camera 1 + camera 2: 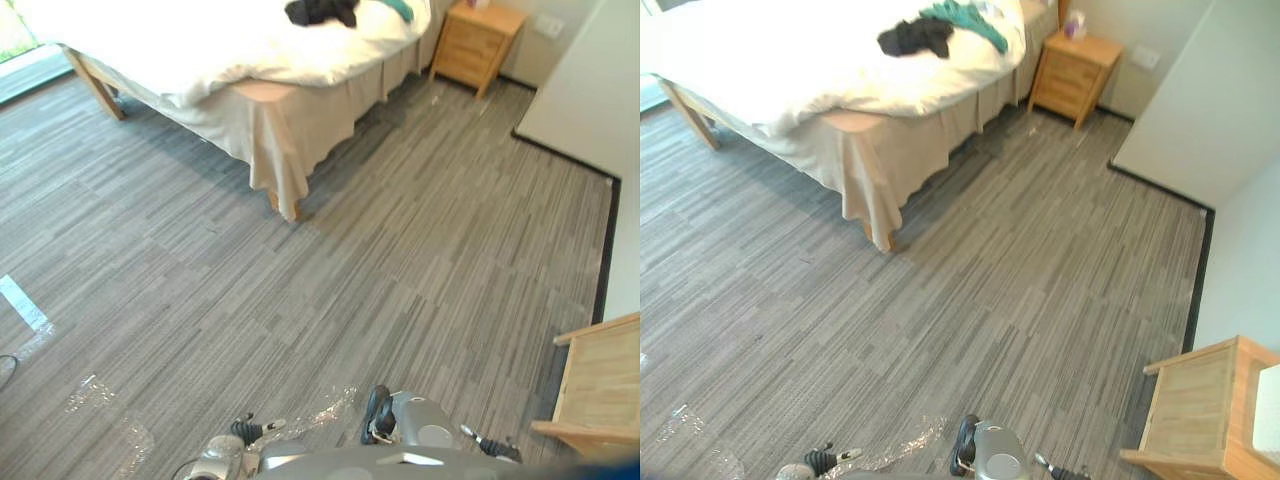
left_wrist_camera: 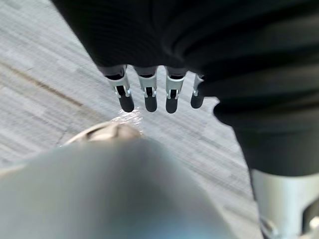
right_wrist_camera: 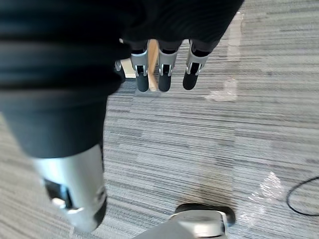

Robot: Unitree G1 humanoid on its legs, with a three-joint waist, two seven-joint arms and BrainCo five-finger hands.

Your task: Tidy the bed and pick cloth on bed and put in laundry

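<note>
At the bottom of the frame, the left hand [image 2: 148, 92] is hanging over the grey striped carpet floor [image 1: 400, 250] with fingers straight and released, grasping nothing; the right hand [image 3: 164, 74] is hanging the same way, fingers relaxed and empty. A light wooden piece of furniture [image 1: 1200, 410] is standing at the lower right. At the upper left, a wooden-legged bed with a white duvet and beige skirt [image 1: 790, 70] is carrying a crumpled black cloth [image 1: 915, 37], touching a green cloth [image 1: 965, 20]. Beyond, at the top, a small wooden nightstand [image 1: 1075, 75] is standing just beside the bed.
</note>
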